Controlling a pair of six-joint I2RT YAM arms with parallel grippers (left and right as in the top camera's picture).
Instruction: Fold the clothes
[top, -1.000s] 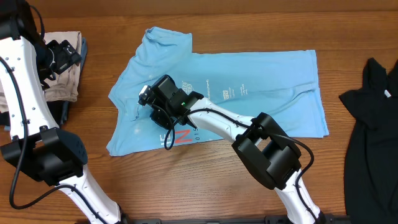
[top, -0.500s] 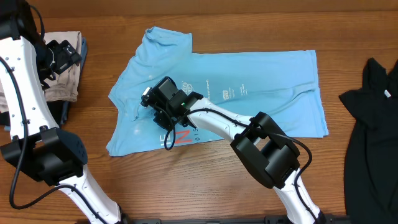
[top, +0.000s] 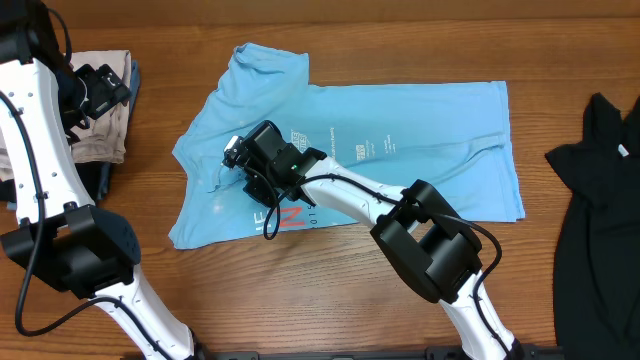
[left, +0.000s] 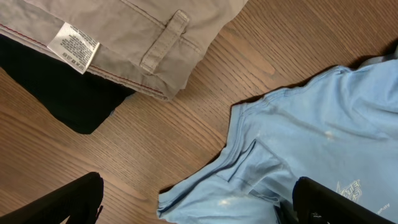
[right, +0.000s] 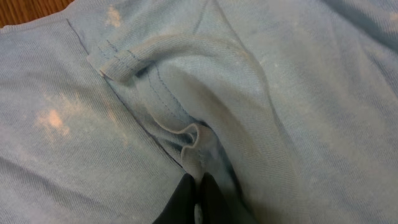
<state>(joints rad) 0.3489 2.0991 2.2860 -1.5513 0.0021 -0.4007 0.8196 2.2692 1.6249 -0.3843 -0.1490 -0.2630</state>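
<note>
The light blue T-shirt (top: 420, 150) lies spread across the table's (top: 330, 300) middle. The right arm (top: 350, 195) stretches from the near edge, elbow bent, its right gripper (right: 198, 185) pinched tight on a raised fold by the collar. The left gripper (top: 98, 92) hangs with its jaws wide apart over the beige garment (top: 100, 135) at the left edge.

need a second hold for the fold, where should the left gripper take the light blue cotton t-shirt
Probably the sleeve corner nearest the left gripper, from above at its free edge: it lies flat on the wooden table, clear of the right gripper pinching the collar.
</note>
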